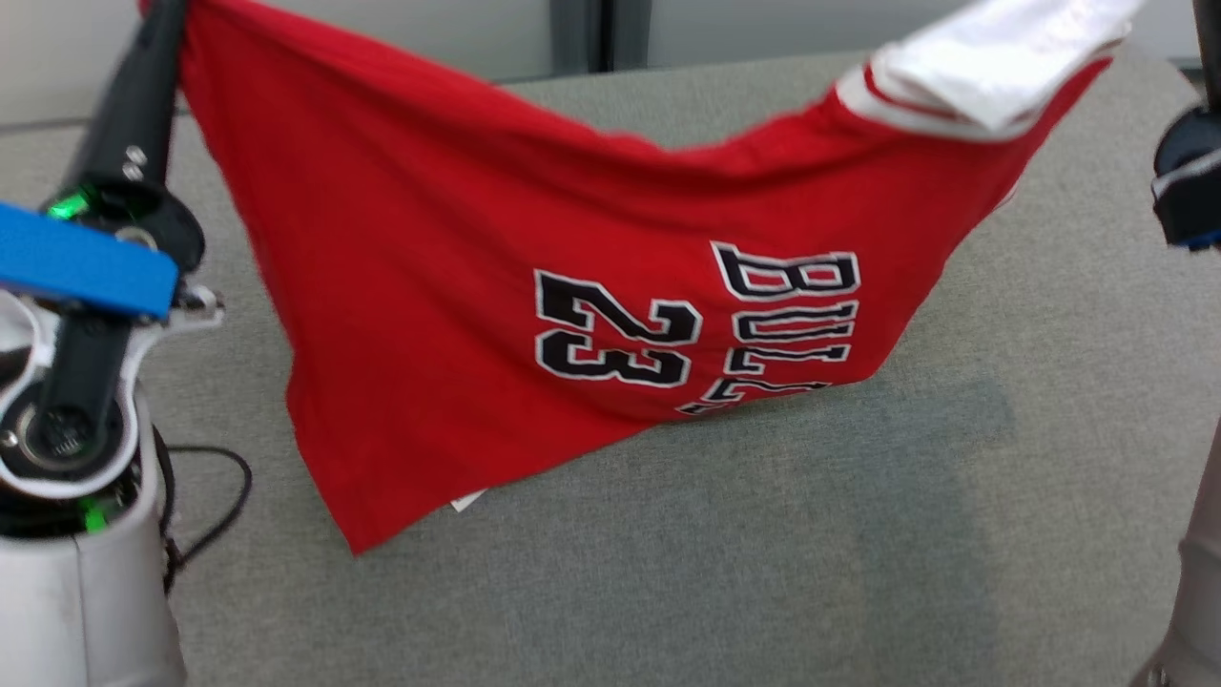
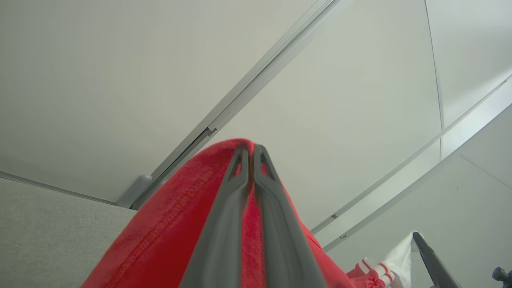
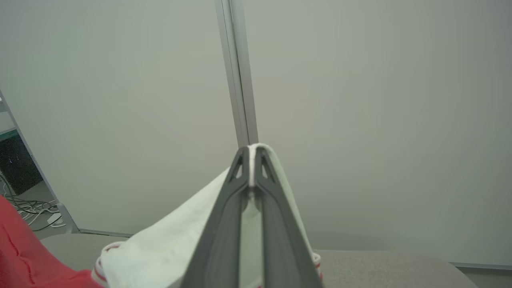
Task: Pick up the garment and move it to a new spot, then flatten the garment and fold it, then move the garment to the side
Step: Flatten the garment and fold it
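Garment (image 1: 458, 315), a red jersey, hangs stretched above the middle of the grey table (image 1: 763, 553), left pincer (image 2: 251, 154) clamped on its red edge and right pincer (image 3: 252, 156) on white trim, apparently to spread it for flattening.

Red garment (image 1: 429, 267) (black-white lettering), white sleeve (image 1: 992, 57).

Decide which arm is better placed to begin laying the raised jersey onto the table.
Probably left: the left gripper pinches the red jersey on the side where its lowest corner hangs nearest the table; the right gripper holds the bunched white sleeve.
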### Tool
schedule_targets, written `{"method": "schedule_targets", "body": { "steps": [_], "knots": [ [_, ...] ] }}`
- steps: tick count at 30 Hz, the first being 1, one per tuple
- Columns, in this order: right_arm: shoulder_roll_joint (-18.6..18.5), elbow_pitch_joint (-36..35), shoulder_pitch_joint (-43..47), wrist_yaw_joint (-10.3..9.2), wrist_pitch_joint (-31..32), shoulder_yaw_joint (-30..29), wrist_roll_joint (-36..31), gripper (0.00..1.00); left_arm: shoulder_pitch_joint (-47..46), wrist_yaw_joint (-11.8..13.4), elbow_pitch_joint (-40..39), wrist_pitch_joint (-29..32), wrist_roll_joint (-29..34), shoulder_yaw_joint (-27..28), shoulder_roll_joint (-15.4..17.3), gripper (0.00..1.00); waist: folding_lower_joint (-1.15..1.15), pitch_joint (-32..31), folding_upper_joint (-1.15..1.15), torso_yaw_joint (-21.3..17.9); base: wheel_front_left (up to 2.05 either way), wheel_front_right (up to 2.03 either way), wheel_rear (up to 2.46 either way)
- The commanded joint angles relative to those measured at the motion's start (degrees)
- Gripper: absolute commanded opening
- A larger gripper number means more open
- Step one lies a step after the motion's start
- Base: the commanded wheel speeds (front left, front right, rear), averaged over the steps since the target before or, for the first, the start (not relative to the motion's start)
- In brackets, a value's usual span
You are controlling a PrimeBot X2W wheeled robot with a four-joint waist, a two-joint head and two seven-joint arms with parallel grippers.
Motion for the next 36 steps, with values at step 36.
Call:
{"method": "schedule_targets", "body": {
  "steps": [36],
  "knots": [
    [-6.5,39.4,-4.3,0.02,-28.5,7.0,-1.5,0.00,-9.1,-12.8,36.4,-31.4,16.5,-9.3,3.5,0.00,-0.01,8.9,0.00,0.4,0.00,0.00,0.00]
  ]
}}
